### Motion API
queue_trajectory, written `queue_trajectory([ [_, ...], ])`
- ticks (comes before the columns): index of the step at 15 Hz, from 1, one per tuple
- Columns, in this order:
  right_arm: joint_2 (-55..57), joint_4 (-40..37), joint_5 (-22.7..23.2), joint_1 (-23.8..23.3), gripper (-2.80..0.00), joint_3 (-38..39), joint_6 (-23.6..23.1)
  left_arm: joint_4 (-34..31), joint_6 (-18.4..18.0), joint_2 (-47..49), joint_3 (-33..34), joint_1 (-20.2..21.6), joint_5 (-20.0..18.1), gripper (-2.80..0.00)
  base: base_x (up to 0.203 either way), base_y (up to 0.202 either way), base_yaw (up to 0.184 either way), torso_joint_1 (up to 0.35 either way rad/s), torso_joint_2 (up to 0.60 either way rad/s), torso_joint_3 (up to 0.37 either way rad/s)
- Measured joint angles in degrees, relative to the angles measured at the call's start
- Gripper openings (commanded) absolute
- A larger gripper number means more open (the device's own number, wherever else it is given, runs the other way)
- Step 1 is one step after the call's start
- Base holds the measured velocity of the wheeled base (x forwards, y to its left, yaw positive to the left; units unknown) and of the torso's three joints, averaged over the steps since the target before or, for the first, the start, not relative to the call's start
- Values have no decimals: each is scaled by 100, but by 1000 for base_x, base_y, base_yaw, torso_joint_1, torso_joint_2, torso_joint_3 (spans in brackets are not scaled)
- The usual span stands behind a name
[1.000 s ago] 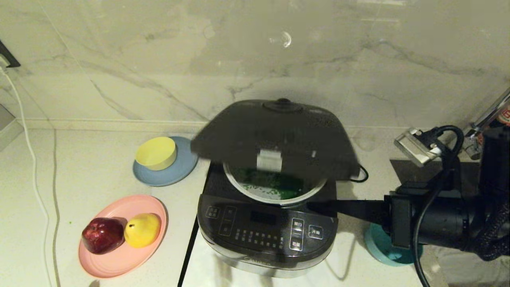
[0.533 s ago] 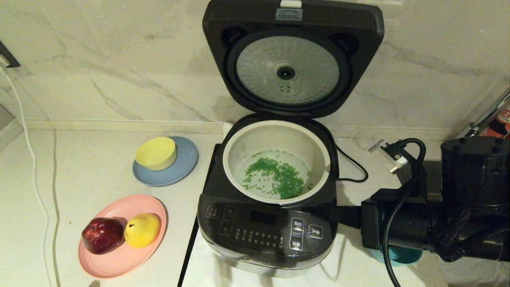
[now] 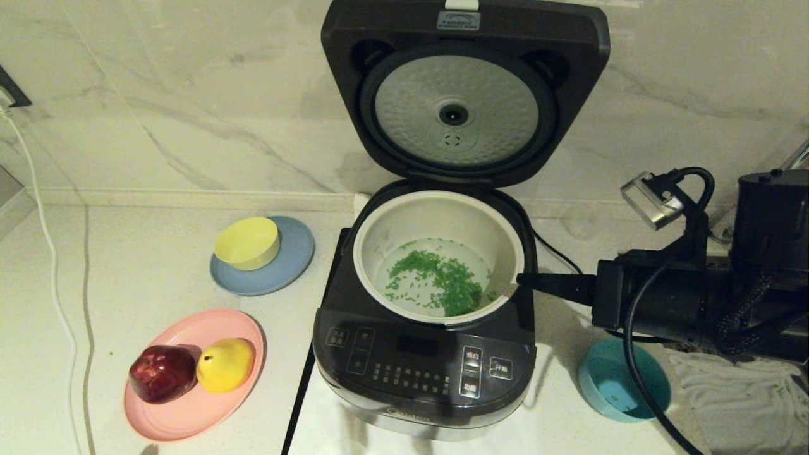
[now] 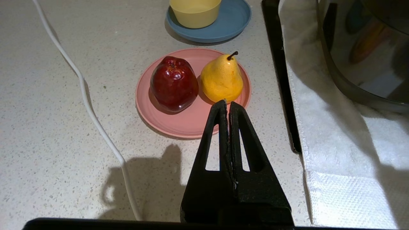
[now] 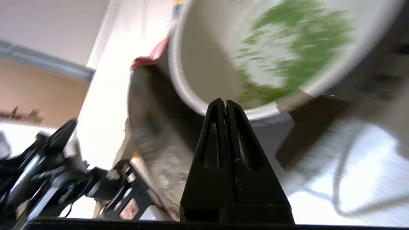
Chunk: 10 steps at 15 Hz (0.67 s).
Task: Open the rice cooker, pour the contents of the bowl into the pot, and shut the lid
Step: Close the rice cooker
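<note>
Treat the pouring as done, judging by the contents (image 3: 442, 284) lying scattered green over the floor of the pot (image 3: 436, 218) and by the bowl (image 3: 610, 382) sitting apparently empty on the bench (image 3: 152, 265), just to the right of the rice cooker (image 3: 417, 373) and partly under the right arm. Turn to closing the lid (image 3: 464, 95), standing fully raised on its hinge behind the pot with the dimpled silver underside facing forward. Note the right gripper (image 3: 521, 279), fingers pressed together and holding nothing, lying level with its tip at the right rim of the pot. Keep those fingers together to make one firm pushing tip. Lift clear of the rim first, avoiding any knock to the pot or the black cord behind. Reach up to the lid's top edge, near the middle rather than a corner, and draw it forward and down in an arc following the hinge. Press on the front of the top until the latch probably catches. Leave the left gripper (image 4: 227, 103) parked, likewise pressed together and empty, above the bench near the pink plate (image 4: 188, 123).
</note>
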State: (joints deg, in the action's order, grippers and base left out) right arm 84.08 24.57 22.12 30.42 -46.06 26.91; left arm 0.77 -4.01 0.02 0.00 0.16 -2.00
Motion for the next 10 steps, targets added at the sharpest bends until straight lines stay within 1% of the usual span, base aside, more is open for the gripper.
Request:
queue_trajectory([
  [5, -159, -40, 51, -973, -280, -74, -6, -1, 0, 0, 0, 2, 0, -280, 0, 0, 0, 0, 0, 0],
  [8, 0, 24, 56, -1395, -280, -652, 20, 0, 0, 0, 0, 0, 0, -280, 0, 0, 0, 0, 0, 0],
  [10, 228, 33, 48, -1534, -280, -1186, 31, 0, -1, 0, 0, 0, 0, -280, 0, 0, 0, 0, 0, 0],
])
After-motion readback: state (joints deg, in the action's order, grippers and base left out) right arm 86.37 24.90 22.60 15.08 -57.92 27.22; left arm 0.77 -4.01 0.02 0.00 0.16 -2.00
